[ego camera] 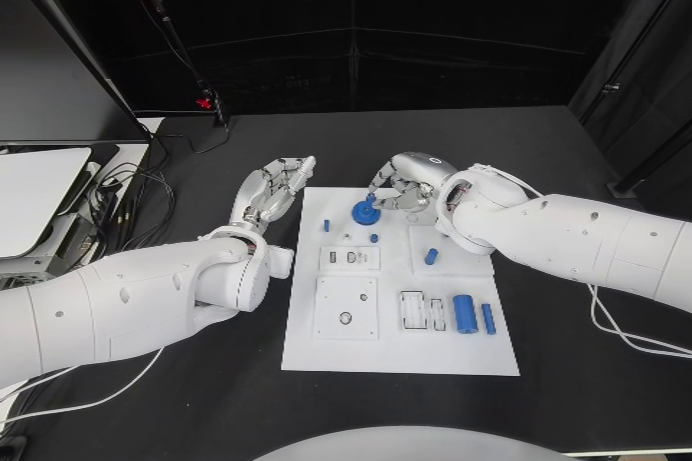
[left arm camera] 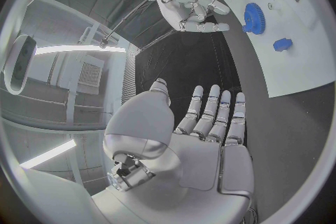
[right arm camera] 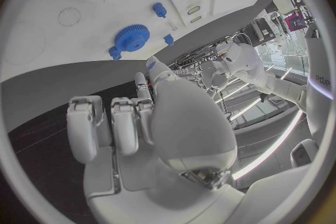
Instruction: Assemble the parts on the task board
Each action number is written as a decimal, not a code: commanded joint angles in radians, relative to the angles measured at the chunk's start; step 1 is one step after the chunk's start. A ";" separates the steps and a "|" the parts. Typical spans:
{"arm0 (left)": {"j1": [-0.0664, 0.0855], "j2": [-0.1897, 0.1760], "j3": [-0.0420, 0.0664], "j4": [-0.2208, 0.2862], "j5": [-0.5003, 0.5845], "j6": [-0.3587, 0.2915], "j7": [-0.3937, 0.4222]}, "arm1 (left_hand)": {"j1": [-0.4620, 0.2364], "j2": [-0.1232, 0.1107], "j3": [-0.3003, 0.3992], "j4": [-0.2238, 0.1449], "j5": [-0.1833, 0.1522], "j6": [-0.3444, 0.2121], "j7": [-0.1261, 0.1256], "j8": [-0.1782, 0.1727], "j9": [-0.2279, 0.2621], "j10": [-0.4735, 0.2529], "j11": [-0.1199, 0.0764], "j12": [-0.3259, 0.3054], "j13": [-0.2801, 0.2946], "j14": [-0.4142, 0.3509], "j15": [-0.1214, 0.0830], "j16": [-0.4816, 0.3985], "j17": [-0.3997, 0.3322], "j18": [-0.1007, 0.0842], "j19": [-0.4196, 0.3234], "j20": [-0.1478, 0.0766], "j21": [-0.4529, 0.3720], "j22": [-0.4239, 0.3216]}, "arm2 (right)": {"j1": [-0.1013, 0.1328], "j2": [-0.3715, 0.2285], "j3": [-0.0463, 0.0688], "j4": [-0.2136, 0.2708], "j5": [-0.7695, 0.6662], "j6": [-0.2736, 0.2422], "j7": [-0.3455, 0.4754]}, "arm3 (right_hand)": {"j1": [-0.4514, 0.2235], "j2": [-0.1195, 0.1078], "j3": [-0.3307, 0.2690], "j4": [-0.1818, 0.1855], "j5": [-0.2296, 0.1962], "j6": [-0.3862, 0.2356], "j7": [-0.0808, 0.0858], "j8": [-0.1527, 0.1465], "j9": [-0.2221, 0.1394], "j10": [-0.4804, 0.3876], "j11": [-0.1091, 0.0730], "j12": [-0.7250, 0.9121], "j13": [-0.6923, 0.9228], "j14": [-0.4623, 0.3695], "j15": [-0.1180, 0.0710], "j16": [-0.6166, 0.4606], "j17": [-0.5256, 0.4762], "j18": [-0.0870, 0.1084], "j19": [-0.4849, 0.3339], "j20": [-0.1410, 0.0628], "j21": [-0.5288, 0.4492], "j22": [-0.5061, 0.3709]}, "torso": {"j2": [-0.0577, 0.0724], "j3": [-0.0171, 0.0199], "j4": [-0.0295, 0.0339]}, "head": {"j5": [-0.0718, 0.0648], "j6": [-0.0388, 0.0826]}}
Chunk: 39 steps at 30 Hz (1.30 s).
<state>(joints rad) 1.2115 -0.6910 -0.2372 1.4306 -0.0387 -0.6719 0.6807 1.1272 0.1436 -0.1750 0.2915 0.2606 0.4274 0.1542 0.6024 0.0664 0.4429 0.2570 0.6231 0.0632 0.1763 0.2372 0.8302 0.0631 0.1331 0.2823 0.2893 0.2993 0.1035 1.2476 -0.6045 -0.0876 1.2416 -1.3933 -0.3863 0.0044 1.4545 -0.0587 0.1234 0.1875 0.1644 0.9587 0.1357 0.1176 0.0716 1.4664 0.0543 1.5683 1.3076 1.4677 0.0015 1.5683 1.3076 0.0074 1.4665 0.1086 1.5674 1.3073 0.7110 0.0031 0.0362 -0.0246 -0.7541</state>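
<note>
The white task board point(ego camera: 397, 356) lies in the middle of the black table. A blue gear point(ego camera: 366, 213) sits on its far left part, also seen as the gear point(left arm camera: 253, 14) and the gear point(right arm camera: 131, 38). My right hand point(ego camera: 408, 181) hovers just behind the gear with fingers loosely curled and holds nothing; the left wrist view shows the right hand point(left arm camera: 189, 8) apart from the gear. My left hand point(ego camera: 274, 191) is stretched flat with fingers point(left arm camera: 217, 112) apart, beside the board's far left corner. Small blue parts point(ego camera: 431, 254) lie on the board, and a thick blue cylinder point(ego camera: 464, 313) lies near its right edge.
White inset blocks with slots and holes point(ego camera: 348, 309) occupy the board's middle and near left. A slim blue bar point(ego camera: 489, 318) lies beside the cylinder. A desk with cables point(ego camera: 123, 196) stands off the table's left side. Bare black table surrounds the board.
</note>
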 commanded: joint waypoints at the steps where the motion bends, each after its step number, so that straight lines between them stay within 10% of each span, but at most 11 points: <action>1: 0.001 0.000 0.001 0.001 -0.007 0.006 0.234 | 0.005 0.006 -0.007 0.000 0.004 0.004 0.135 -0.005 0.000 0.006 -0.002 -0.004 0.000 0.005 0.001 -0.003 0.000 -0.012 0.008 0.001 0.007 0.001 | 0.002 -0.044 0.001 0.038 0.108 -0.139 0.085 | -0.002 -0.018 -0.005 0.002 0.007 -0.011 0.002 -0.007 -0.002 0.104 0.007 0.003 0.263 0.103 0.008 0.002 0.263 -0.007 0.104 0.009 0.003 0.263 | 0.000 0.0001 -0.0016 | -0.002 0.001; 9: 0.001 -0.002 0.001 -0.001 -0.007 0.006 0.234 | 0.006 0.006 -0.007 0.000 0.005 0.004 0.135 -0.005 0.000 0.006 -0.002 -0.004 0.000 0.006 0.001 -0.003 0.000 -0.012 0.008 0.001 0.007 0.001 | 0.002 -0.178 0.000 0.114 0.328 -0.213 0.184 | -0.022 -0.027 -0.014 0.011 0.040 0.004 0.006 0.000 0.004 0.104 0.019 0.003 0.263 0.103 0.018 0.002 0.263 -0.007 0.104 0.019 0.003 0.263 | -0.002 0.0001 -0.0031 | -0.024 0.005; 25: -0.001 -0.003 0.001 -0.004 -0.007 0.007 0.236 | 0.007 0.006 -0.008 0.000 0.005 0.004 0.135 -0.005 0.000 0.007 -0.002 -0.004 0.000 0.006 0.002 -0.003 0.000 -0.012 0.008 0.001 0.008 0.001 | -0.005 -0.333 -0.002 0.082 0.405 -0.107 0.210 | -0.031 -0.031 -0.018 0.014 0.046 -0.038 0.004 -0.022 -0.001 0.104 0.016 0.003 0.263 0.103 0.017 0.002 0.263 -0.007 0.104 0.022 0.003 0.263 | -0.001 0.0003 -0.0016 | -0.126 0.025; 39: -0.002 -0.005 0.001 -0.005 -0.007 0.007 0.236 | 0.007 0.006 -0.008 0.000 0.006 0.004 0.135 -0.005 0.000 0.007 -0.002 -0.004 0.000 0.006 0.002 -0.003 0.000 -0.012 0.009 0.001 0.008 0.001 | -0.066 -0.340 -0.002 0.020 0.370 -0.038 0.193 | -0.038 -0.042 -0.028 0.019 0.016 -0.062 0.003 -0.031 -0.002 0.104 0.010 0.003 0.263 0.103 0.012 0.002 0.263 -0.007 0.104 0.017 0.003 0.263 | -0.001 0.0005 0.0006 | -0.129 0.028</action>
<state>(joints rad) 1.2081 -0.6953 -0.2372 1.4252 -0.0387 -0.6716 0.6808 1.1272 0.1436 -0.1750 0.2915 0.2606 0.4273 0.1542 0.6024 0.0664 0.4428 0.2569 0.6231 0.0631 0.1762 0.2371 0.8302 0.0631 0.1331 0.2823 0.2893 0.3030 0.1035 1.1806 -0.9440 -0.0906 1.2603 -1.0155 -0.4677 0.1963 1.4180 -0.0947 0.0988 0.2062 0.1831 0.9056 0.1390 0.0925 0.0706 1.4667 0.0717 1.5683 1.3076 1.4651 0.0179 1.5683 1.3073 0.0073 1.4652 0.1238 1.5674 1.3073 0.7093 0.0033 0.0350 -0.1535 -0.7254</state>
